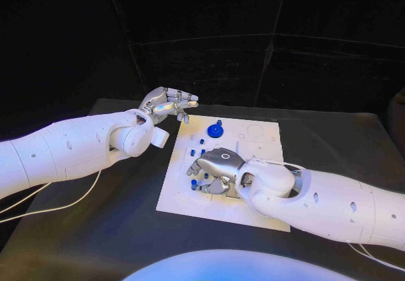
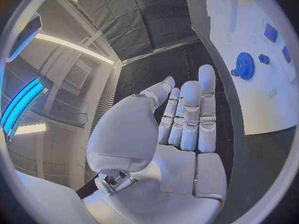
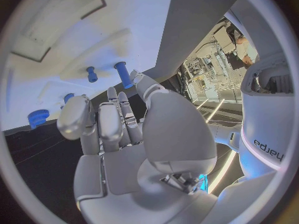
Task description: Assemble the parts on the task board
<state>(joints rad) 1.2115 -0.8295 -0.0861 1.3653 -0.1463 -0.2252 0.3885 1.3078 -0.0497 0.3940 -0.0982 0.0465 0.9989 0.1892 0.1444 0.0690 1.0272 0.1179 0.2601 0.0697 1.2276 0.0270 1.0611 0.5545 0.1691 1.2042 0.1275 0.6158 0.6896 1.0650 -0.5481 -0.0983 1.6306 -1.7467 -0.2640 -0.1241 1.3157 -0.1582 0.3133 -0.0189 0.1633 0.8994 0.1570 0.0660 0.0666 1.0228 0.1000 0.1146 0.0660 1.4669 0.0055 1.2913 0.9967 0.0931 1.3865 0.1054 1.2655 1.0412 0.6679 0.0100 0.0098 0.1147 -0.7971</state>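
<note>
Parts lie on the task board [image 1: 253, 211] at mid-worktop [image 1: 101, 234]: a blue gear [image 1: 216, 130] near the far edge, small blue pegs [image 1: 202, 140] beside it. My right robot hand [image 1: 215, 170] sits low over the board's near part, fingers curled, hiding whatever is beneath; I cannot tell if it grips anything. My left robot hand [image 1: 169, 104] hangs released beyond the board's far left corner. One long peg [image 3: 123, 74] stands upright on the board.
</note>
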